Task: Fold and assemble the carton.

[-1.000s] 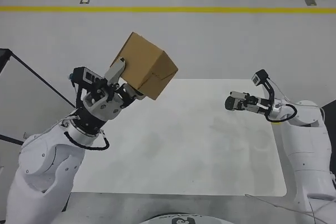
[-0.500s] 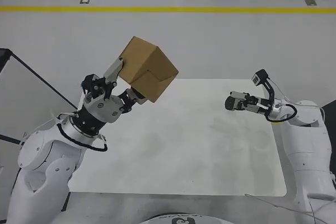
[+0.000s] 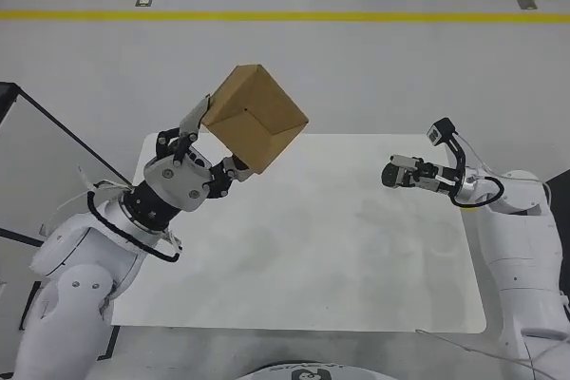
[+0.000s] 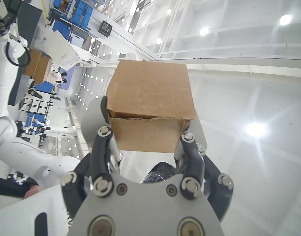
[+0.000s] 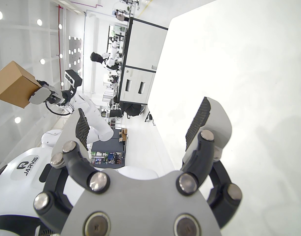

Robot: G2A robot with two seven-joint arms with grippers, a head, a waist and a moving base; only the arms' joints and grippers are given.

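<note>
A brown carton (image 3: 256, 116), folded into a closed box, is held up in the air above the table's far left corner. My left gripper (image 3: 209, 142) is shut on its lower end, one finger on each side, and the carton (image 4: 150, 109) tilts away from the wrist. From the right wrist view the carton (image 5: 14, 84) hangs far off beyond the table's edge. My right gripper (image 3: 388, 175) hovers over the table's right side; its jaws stand open with nothing between the ribbed pads (image 5: 199, 121).
The white table (image 3: 342, 256) lies below both arms with a bare top. A dark-framed stand (image 3: 5, 104) is at the left beyond the table's edge. A yellow line (image 3: 285, 14) runs across the floor at the back.
My left arm has turned the carton in place so its closed end faces upward more. The right arm has not moved.
</note>
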